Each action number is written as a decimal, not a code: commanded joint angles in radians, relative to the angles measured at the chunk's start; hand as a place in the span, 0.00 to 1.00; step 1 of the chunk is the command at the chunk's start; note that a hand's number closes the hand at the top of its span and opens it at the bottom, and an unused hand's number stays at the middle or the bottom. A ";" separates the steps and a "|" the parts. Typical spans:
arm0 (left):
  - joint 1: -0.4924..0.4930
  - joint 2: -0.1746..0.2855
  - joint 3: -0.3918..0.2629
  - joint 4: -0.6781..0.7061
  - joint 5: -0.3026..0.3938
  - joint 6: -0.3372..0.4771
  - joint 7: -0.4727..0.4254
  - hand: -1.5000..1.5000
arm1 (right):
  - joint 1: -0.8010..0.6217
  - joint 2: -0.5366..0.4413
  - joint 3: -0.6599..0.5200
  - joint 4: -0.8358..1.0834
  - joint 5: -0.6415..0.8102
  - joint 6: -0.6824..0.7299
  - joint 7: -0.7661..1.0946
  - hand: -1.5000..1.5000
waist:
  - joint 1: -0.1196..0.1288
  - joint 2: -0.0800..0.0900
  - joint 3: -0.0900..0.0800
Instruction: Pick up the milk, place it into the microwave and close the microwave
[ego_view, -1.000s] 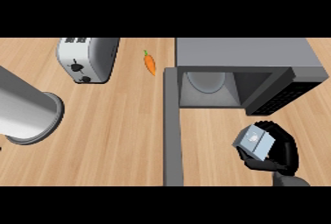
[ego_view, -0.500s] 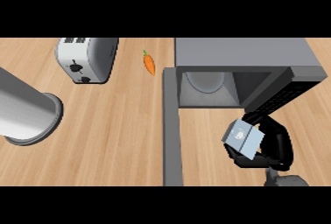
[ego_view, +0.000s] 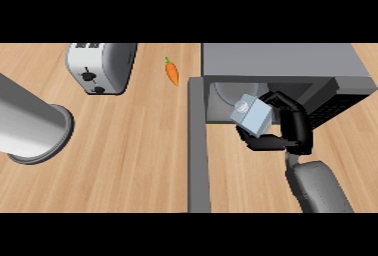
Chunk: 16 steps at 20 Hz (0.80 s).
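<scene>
Now the right hand (ego_view: 295, 131) has its fingers curled round the milk (ego_view: 252, 115), right at the mouth of the microwave (ego_view: 280, 60). The milk is tilted, so it might bump the edge or tip over when put down.

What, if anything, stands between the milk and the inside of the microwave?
Nothing visible does. The right hand holds the milk at the open front of the microwave. The door is swung out to the milk's left, off its path.
</scene>
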 joint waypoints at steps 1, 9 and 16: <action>-0.036 0.012 0.012 0.031 0.001 0.009 0.018 0.00 | -0.208 0.025 -0.033 0.206 0.044 -0.035 0.038 1.00 | 0.007 0.004 0.001; -0.049 0.000 0.003 0.073 -0.025 -0.044 -0.023 0.00 | -0.333 0.009 -0.111 0.454 0.030 0.003 -0.081 1.00 | 0.027 0.010 0.001; -0.074 0.021 0.000 0.077 -0.008 -0.049 -0.009 0.00 | -0.403 -0.006 -0.123 0.510 0.067 -0.063 -0.090 1.00 | 0.066 0.020 0.000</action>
